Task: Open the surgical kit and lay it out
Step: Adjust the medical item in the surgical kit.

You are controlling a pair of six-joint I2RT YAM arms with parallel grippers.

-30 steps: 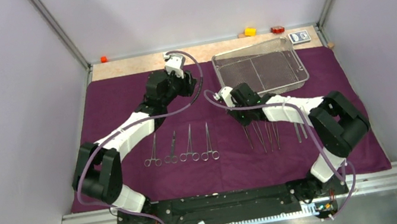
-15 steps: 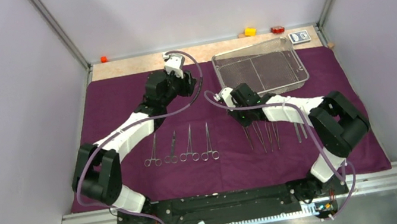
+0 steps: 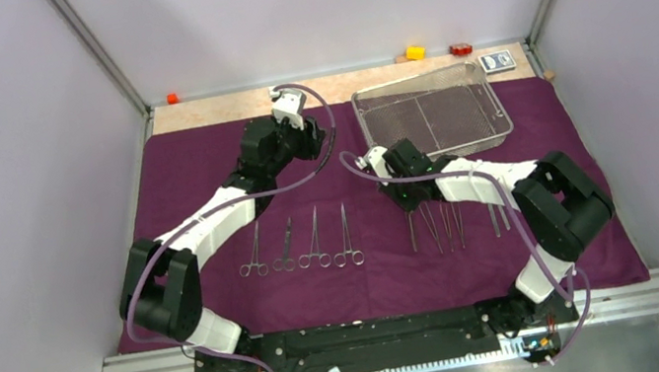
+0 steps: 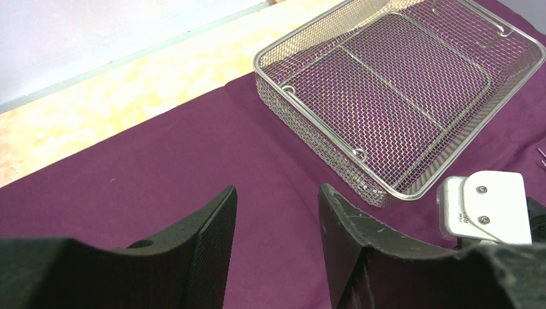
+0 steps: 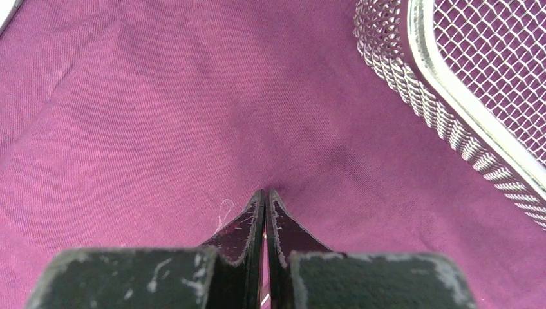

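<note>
Down at the right claw (image 5: 264, 196): pressed flat together, tips low against the dark purple cloth wrap (image 5: 129, 129), a slight pucker in the weave just ahead, no telling about any pinch of fabric. Just off to its right, a rounded corner of the wire-mesh tray (image 5: 399, 64), bright steel rim over a woven wall. Over at the left claw (image 4: 277, 190): standing apart, holding nothing, poised over the same cloth. Beyond it, the tray again: rectangular, silver, see-through mesh with purple showing through the floor, a bar across the middle, sitting on the far right part of the cloth. Pulling back to the overhead view: cloth spread flat over the tabletop (image 3: 213, 107), smooth and wide, only a pale strip bare at the far edge. Nearer the arm bases, four ring-handled clamps (image 3: 312, 241) in a neat row, rings toward the near edge, left of centre. To their right, several slim tweezers (image 3: 447, 225) side by side, upper ends hidden under the right arm.
</note>
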